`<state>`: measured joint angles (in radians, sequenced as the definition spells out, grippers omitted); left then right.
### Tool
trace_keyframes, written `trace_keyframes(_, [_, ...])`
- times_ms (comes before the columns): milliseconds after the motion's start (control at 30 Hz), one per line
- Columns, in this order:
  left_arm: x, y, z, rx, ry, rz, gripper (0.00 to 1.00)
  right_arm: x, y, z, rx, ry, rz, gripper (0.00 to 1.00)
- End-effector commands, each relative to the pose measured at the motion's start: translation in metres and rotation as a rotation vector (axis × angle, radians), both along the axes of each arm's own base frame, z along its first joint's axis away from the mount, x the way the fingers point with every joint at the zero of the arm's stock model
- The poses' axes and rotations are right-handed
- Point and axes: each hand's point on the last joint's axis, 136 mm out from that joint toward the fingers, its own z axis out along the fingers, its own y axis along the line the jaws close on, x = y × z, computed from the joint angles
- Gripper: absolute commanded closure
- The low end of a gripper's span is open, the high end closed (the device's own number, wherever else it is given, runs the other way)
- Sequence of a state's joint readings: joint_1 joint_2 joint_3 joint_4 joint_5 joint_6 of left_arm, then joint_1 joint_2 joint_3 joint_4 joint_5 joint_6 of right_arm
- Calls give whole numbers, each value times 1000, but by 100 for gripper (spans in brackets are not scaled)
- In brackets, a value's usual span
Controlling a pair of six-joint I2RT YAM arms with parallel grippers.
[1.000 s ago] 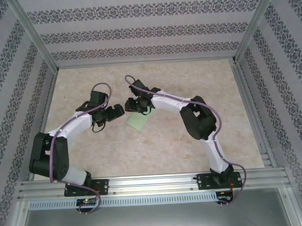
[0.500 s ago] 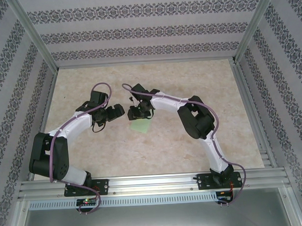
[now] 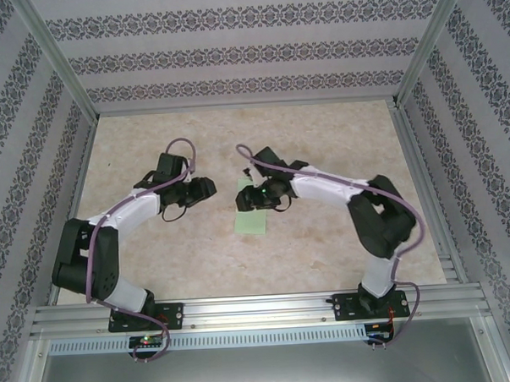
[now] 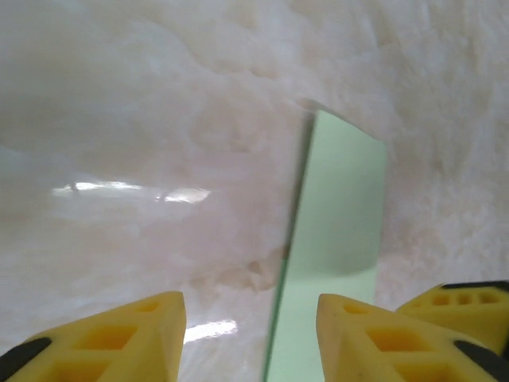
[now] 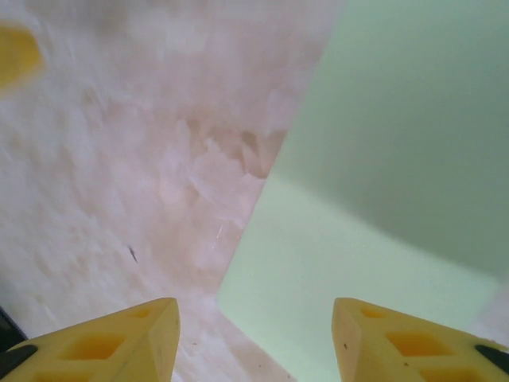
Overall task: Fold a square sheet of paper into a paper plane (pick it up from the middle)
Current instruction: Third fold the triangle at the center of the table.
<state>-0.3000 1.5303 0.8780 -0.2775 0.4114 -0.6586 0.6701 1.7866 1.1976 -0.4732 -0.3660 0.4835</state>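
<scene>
While jaws apart, 2 grippers, left gripper [image 3: 207, 189] and right gripper [image 3: 243, 196], by 1 square sheet of paper [image 3: 251, 224].

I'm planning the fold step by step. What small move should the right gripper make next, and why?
Probably nudge the right gripper sideways over the paper: its fingers stand open, and the paper lies partly beneath one finger, not wholly between them.

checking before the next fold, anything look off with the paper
Nothing torn or spilled. The paper lies on the table as a narrow folded strip, slightly askew, and one long edge seems to stand a little off the surface.
</scene>
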Motion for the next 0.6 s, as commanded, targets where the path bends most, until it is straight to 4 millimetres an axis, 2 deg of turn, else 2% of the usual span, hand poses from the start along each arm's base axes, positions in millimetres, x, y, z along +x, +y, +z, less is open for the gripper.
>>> trace_keyframes(0, [1,-45,15,-107,-50,-131,61,18,-22,12,54,-31,-244,44])
trace_keyframes(100, [-5,-75,11,-137,-36,-211,70,12,-45,9,52,-29,-350,43])
trace_keyframes(200, [-7,-96,0,-136,-12,-254,75,7,-60,5,62,-12,-429,42])
trace_keyframes(433, [-5,-112,-25,-115,44,-281,82,-4,-62,-14,75,64,-477,42])
trace_keyframes(567, [-7,-108,-43,-56,84,-274,83,-6,-58,-20,89,87,-477,42])
